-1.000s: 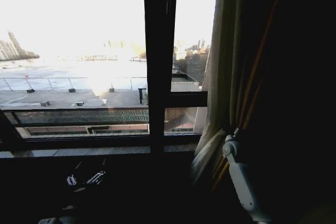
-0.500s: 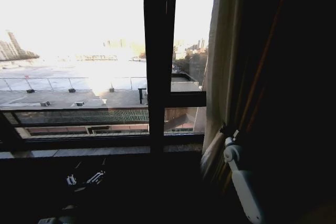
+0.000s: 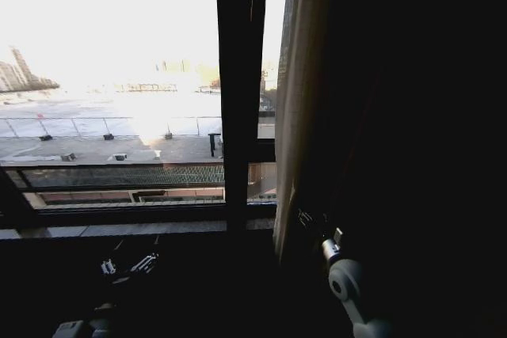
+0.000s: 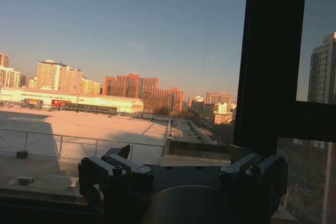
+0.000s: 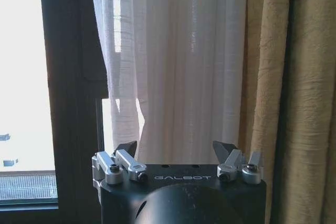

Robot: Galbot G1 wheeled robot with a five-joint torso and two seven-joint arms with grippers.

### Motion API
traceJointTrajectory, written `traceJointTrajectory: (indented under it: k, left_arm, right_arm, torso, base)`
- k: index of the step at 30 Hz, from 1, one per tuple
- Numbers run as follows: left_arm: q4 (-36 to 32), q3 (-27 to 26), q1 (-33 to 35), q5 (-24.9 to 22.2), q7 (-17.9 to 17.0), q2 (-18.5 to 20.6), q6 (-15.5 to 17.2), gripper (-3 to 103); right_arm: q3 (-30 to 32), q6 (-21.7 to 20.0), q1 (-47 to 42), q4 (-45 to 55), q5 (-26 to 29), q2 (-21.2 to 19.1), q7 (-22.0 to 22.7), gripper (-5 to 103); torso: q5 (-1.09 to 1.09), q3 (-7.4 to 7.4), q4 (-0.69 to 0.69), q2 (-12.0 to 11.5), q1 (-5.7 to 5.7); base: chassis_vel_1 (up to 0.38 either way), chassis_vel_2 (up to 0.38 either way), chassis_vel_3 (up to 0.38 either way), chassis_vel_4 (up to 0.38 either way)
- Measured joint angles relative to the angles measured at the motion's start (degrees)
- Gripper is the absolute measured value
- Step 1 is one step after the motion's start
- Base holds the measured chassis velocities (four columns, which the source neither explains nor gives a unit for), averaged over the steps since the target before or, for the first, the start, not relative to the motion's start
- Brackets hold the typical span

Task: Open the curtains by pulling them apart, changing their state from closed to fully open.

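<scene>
One curtain (image 3: pixel 299 116) hangs bunched at the right of the window, its edge just right of the dark centre bar. In the right wrist view it is a sheer white pleated panel (image 5: pixel 178 66) straight ahead of my right gripper (image 5: pixel 175 150), which is open with nothing between its fingers and stands a little short of the fabric. From the head, the right gripper (image 3: pixel 307 219) sits low by the curtain's lower edge. My left gripper (image 3: pixel 127 265) rests low below the sill, open (image 4: pixel 184 162), facing bare glass.
A thick dark window frame bar (image 3: pixel 238 93) runs vertically mid-window, with a crossbar and sill (image 3: pixel 119 229) below. A heavier tan drape (image 5: pixel 294 77) hangs beside the sheer panel. The glass left of the bar is uncovered.
My right gripper has moved to the left, still close to the fabric. The curtain edge has swung back left and covers more of the right pane. The left arm is unchanged.
</scene>
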Motion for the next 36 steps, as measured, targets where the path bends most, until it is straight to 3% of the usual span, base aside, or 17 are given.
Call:
traceJointTrajectory:
  k: [2,3,7,19,36]
  left_arm:
    - [0.05,0.12,0.00,0.00,0.00,0.08,0.01,100]
    - [0.21,0.31,0.00,0.01,0.00,0.16,0.02,100]
    - [0.35,0.46,-0.04,0.06,0.04,0.24,0.02,100]
    - [0.49,0.42,0.04,0.10,0.09,0.21,0.05,100]
    - [0.31,0.16,0.47,0.21,0.13,-0.26,-0.27,100]
  right_arm:
    - [-0.27,0.58,-0.51,0.12,-1.26,0.23,-0.03,85]
    - [-0.65,1.03,-0.99,0.11,-3.59,0.46,-0.22,96]
    - [-1.11,1.21,-1.43,-0.08,-5.69,0.65,-0.75,99]
    - [-2.85,1.17,-1.29,-0.63,-6.87,0.58,-1.12,100]
    - [-4.59,1.15,-1.19,-1.14,-7.86,0.77,-2.21,100]
  torso:
    - [0.01,0.00,0.00,0.00,0.00]
    - [0.00,0.00,0.01,0.00,0.00]
    - [0.01,0.00,0.01,0.00,0.00]
    - [0.02,0.01,0.01,0.00,0.00]
    - [0.01,0.01,0.00,-0.01,0.02]
  base:
    - [0.000,0.000,0.000,0.000]
    - [0.000,0.000,0.000,0.000]
    - [0.000,0.000,0.000,0.000]
    - [0.127,0.118,-0.108,-0.125]
    - [0.297,0.322,-0.316,-0.311]
